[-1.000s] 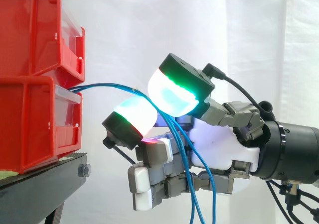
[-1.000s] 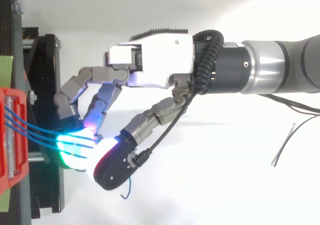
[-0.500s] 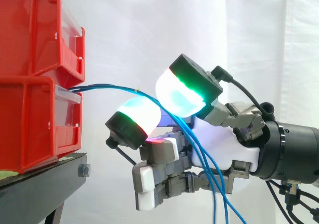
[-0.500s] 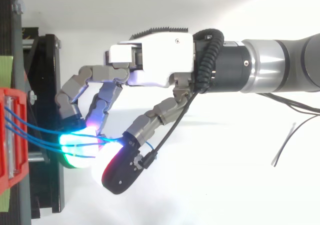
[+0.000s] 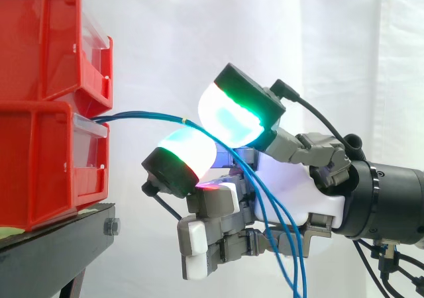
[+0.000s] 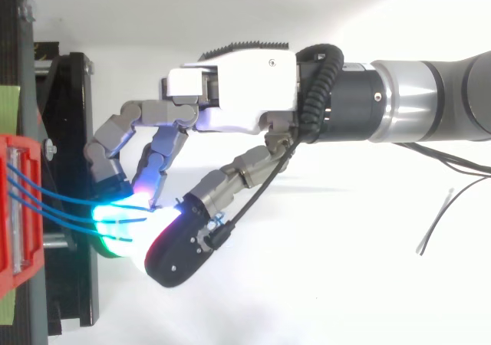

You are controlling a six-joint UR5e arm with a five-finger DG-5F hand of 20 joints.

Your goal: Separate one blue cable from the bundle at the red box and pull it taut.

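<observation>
White curtain [image 5: 165,46]; red bins [image 5: 40,132]; robot hand [image 5: 291,187] around blue cables [image 5: 149,114].

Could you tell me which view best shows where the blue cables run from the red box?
The side view: the blue cables leave the red box, pass between the robot hand's pads and hang down past its palm. The top view shows their short fanned stretch from box to pads.

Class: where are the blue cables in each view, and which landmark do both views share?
Side view: cables arch from the red bins at left, then drop between the fingers at centre.
Top view: cables run from the left edge right to the fingers, lower left.
Shared landmark: the red bins.
</observation>
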